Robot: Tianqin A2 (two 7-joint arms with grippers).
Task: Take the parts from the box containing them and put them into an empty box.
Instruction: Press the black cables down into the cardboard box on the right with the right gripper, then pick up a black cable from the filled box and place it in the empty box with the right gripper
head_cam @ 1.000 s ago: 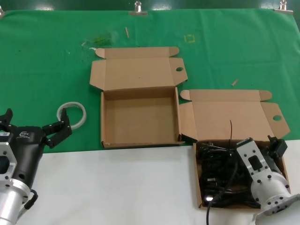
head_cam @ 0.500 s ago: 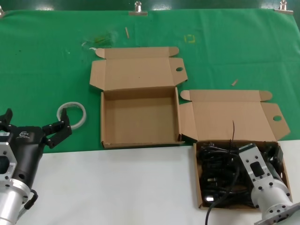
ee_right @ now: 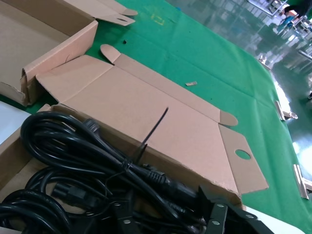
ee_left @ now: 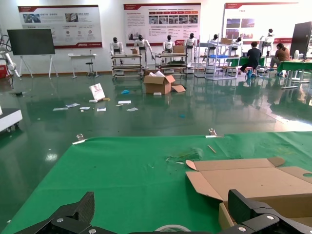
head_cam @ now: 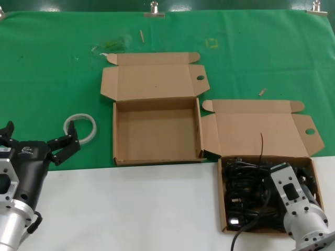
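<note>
Parts [head_cam: 246, 193] lay coiled in the box containing them [head_cam: 222, 209]; right gripper [head_cam: 298, 175], fingers spread, reached in. Next: pinch one cord, carry toward ten o'clock to the empty box [head_cam: 155, 137].

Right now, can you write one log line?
right gripper: down in cord box | power cords: inside | empty box: empty | left gripper: idle

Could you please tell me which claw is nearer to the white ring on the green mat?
The left claw: it sits just beside the white ring, at the mat's near edge. The right claw is far across, down in the box of power cords.
</note>
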